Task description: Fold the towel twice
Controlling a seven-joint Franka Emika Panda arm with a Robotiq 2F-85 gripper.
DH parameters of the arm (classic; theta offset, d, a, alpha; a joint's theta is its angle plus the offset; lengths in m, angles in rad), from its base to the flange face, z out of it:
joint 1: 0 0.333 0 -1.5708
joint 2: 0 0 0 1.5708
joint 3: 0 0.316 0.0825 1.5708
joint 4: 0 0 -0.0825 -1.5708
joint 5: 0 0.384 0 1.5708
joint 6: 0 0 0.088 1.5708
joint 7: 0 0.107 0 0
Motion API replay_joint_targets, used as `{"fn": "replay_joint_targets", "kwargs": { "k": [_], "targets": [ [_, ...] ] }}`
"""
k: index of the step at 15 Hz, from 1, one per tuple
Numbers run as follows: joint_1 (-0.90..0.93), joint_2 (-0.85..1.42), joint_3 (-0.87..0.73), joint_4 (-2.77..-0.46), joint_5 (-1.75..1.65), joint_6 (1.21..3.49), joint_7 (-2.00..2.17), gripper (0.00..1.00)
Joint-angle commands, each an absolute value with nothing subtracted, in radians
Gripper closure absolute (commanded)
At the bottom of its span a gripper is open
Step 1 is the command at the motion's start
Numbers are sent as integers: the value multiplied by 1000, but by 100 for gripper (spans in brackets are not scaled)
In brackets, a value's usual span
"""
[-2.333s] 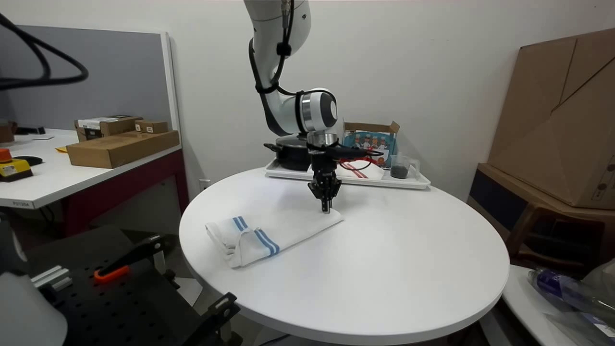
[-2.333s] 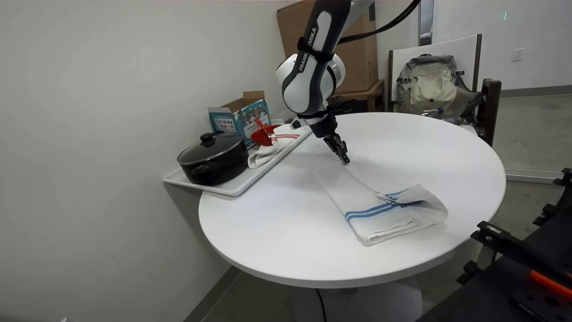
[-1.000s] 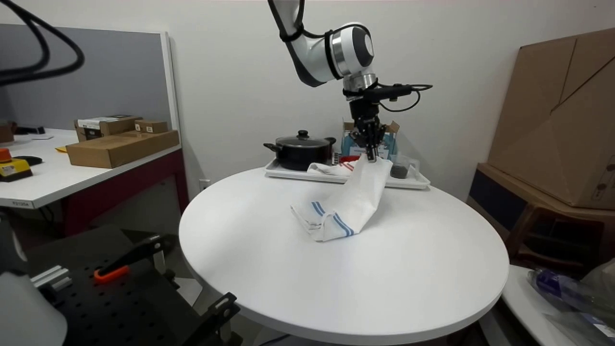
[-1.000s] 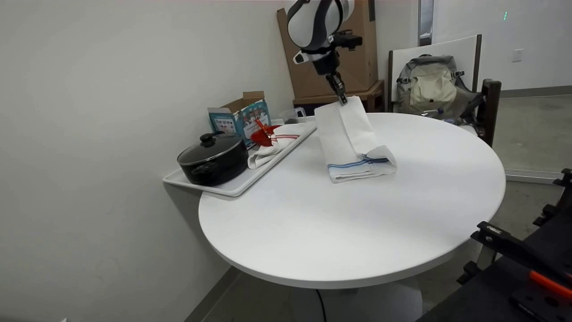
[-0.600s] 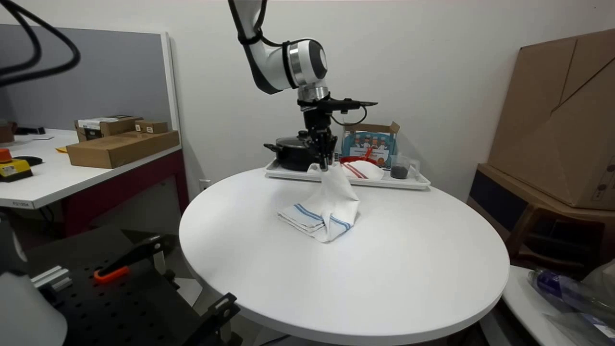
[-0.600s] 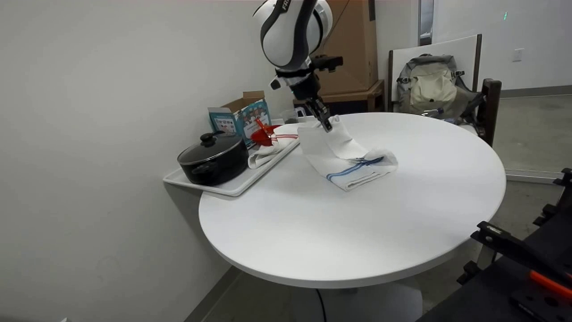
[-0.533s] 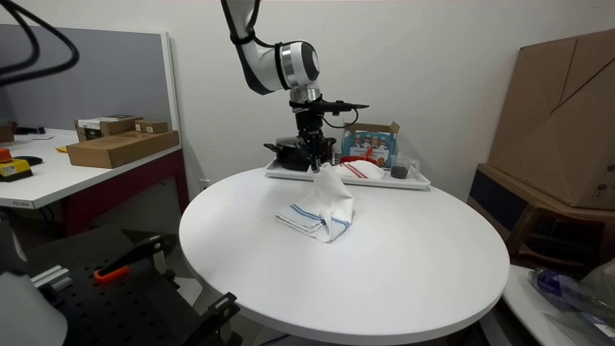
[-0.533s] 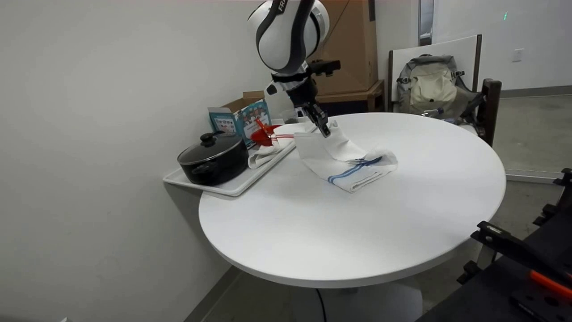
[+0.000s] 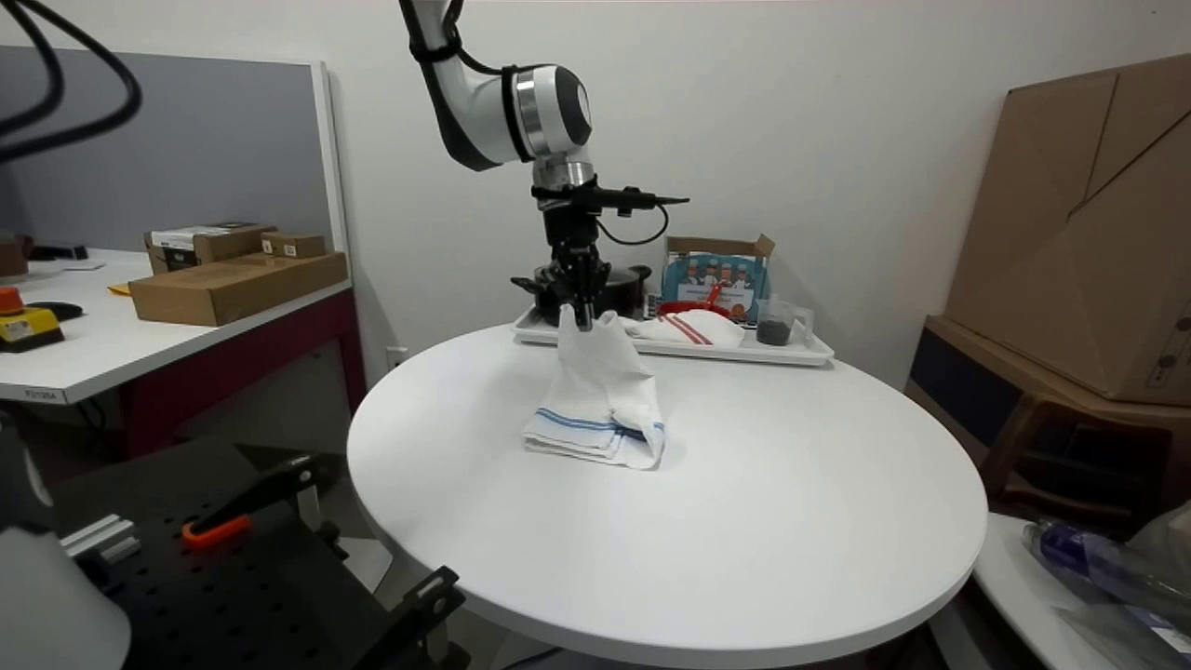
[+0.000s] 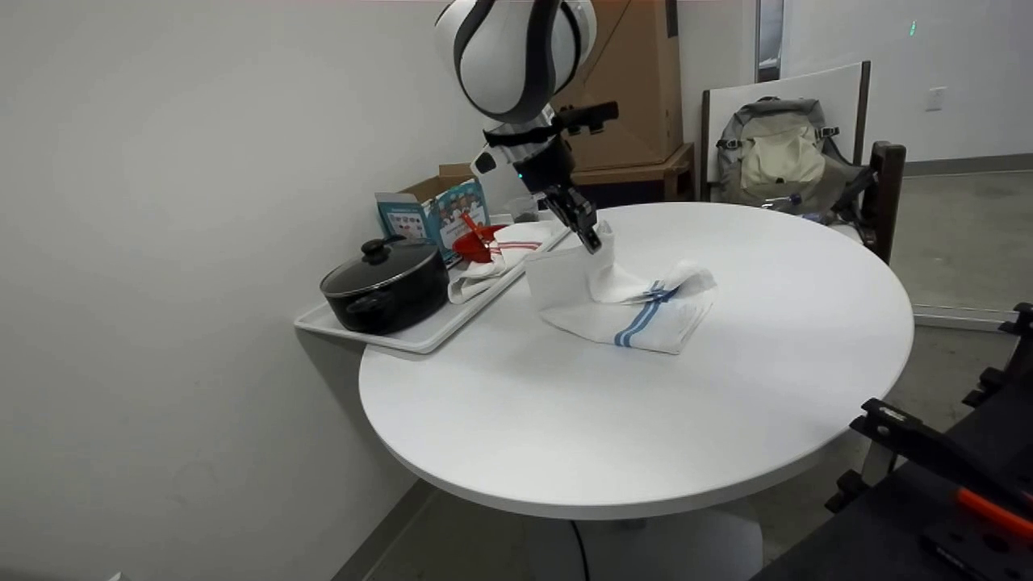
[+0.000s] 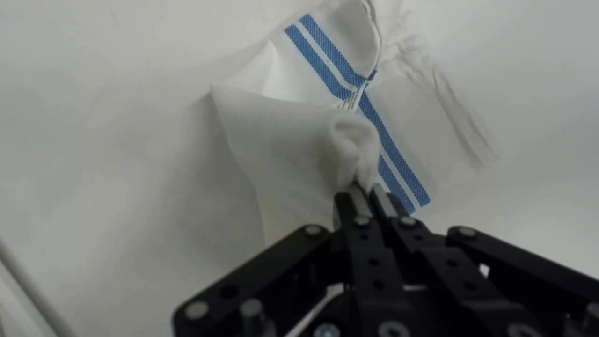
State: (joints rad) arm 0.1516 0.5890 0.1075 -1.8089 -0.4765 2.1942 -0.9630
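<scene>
The white towel with blue stripes (image 9: 600,372) is partly lifted over the round table in both exterior views. Its striped end lies folded and somewhat bunched on the tabletop, while the plain end rises to my gripper (image 9: 584,321). In the wrist view a pinched tuft of the towel (image 11: 290,140) sticks out ahead of my gripper (image 11: 368,191), whose jaws are shut on it. Seen in an exterior view, the fingertips point down at a slant, holding the towel (image 10: 646,323) a little above the table near the tray. The underside of the raised part is hidden.
A white tray (image 10: 428,345) at the table's wall side carries a black pot (image 10: 383,286), a blue box (image 10: 460,211), a red item (image 10: 476,244), a cloth with red stripes (image 9: 693,328) and a clear cup (image 9: 782,324). The round table (image 9: 744,521) has a curved edge.
My gripper has raised the towel's plain end off the table, and the towel has slid across the tabletop. Over the last second the gripper swung back leftward in an exterior view, turning the striped end.
</scene>
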Motion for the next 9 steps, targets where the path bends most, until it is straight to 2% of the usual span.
{"fn": "replay_joint_targets", "kwargs": {
  "k": [1, 9],
  "targets": [
    [126, 513, 86, -1840, -515, 2196, -985, 99],
    [101, 399, 83, -1938, -600, 2214, -1106, 99]
  ]
}}
